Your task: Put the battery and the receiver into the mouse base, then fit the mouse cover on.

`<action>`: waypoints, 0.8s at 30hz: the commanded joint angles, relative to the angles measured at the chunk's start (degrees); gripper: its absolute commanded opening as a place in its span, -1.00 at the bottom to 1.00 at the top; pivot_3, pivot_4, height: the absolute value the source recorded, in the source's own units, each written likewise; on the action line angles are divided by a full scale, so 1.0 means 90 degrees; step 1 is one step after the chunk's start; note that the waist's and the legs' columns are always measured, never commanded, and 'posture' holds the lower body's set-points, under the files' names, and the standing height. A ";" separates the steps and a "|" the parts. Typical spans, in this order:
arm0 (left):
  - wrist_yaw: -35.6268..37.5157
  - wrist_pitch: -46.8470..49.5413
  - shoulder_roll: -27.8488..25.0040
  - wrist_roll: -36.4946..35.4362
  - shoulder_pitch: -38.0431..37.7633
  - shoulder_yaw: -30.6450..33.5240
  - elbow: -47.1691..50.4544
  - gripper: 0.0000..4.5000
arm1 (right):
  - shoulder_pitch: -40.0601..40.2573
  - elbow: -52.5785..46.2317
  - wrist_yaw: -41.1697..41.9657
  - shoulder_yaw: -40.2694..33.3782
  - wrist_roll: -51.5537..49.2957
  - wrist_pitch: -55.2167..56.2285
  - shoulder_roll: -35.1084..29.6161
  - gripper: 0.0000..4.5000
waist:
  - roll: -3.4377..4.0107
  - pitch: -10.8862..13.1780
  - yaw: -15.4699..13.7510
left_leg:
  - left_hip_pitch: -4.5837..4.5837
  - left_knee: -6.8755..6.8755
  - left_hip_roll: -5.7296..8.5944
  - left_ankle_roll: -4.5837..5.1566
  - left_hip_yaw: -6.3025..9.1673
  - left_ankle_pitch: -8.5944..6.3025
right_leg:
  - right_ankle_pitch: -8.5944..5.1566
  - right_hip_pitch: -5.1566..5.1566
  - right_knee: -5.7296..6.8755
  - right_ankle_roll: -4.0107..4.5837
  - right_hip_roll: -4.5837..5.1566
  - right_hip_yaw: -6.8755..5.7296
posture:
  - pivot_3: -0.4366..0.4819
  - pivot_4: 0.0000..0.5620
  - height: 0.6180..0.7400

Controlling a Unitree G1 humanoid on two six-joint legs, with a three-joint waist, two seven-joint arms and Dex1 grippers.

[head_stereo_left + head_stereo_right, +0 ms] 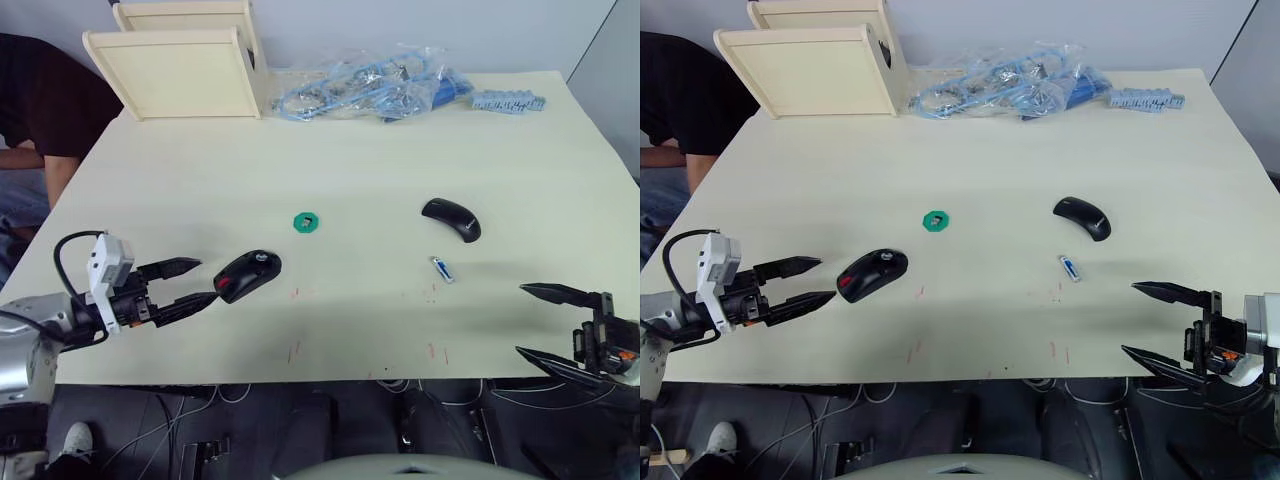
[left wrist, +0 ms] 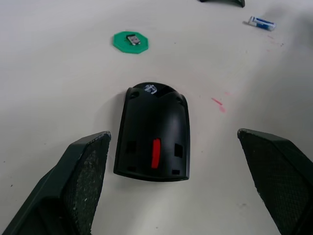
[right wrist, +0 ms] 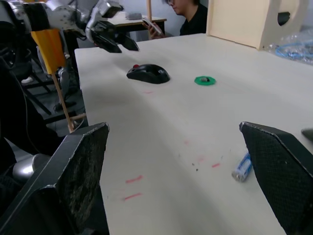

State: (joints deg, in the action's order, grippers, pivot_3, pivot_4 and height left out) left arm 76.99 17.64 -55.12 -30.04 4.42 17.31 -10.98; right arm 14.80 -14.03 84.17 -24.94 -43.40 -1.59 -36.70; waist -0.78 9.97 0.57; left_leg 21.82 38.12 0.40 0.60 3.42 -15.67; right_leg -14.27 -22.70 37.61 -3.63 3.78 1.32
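The mouse base [image 1: 248, 274] is lying on the desk [image 1: 350, 150] just ahead of the left pincer [image 1: 188, 283], whose fingers are spread and holding nothing. The receiver [image 2: 133, 38] is resting on a green disc [image 1: 306, 222] beyond it. The battery [image 1: 442, 269] is sitting near the mouse cover [image 1: 451, 218]. The right pincer [image 1: 540, 322] is hovering spread wide at the desk's near edge.

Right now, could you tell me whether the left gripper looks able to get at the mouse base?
Probably yes. The left gripper is open, its fingers pointing at the mouse base just ahead, with only bare table between them and nothing beside the base.
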 commanded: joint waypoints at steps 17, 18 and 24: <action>-0.0761 0.1432 -0.0157 0.1086 0.1423 -0.1593 0.0782 0.97 | 0.0165 -0.0328 -0.0224 0.0387 0.0135 0.0620 0.0400 1.00 | -0.0003 0.0004 0.0023 | 0.0002 0.0012 0.0004 0.0000 0.0009 0.0000 | -0.0001 -0.0003 0.0013 -0.0001 -0.0001 0.0006 | -0.05 -0.47 1.00; -0.0806 0.1501 -0.0154 0.1141 0.1471 -0.1652 0.0866 0.97 | 0.0166 -0.0347 -0.0253 0.0397 0.0139 0.0615 0.0398 1.00 | -0.0004 0.0004 0.0024 | 0.0002 0.0012 0.0004 0.0000 0.0009 0.0000 | -0.0001 -0.0003 0.0014 -0.0001 -0.0002 0.0006 | -0.05 -0.47 1.00; -0.1079 0.1605 -0.0084 0.1509 0.1720 -0.1993 0.0930 0.97 | 0.0220 -0.0398 -0.0347 0.0385 0.0140 0.0619 0.0381 1.00 | -0.0004 0.0004 0.0028 | 0.0001 0.0012 0.0005 0.0000 0.0008 0.0000 | -0.0001 -0.0003 0.0015 -0.0001 -0.0003 0.0008 | -0.05 -0.47 1.00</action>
State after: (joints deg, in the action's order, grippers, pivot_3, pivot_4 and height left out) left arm 68.10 32.21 -55.56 -17.48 18.66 -0.58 -3.35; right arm 16.23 -15.76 81.24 -20.94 -41.66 2.91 -33.00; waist -0.81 10.00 0.82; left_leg 21.83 38.24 0.44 0.60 3.49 -15.68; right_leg -14.28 -22.73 37.75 -3.64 3.75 1.38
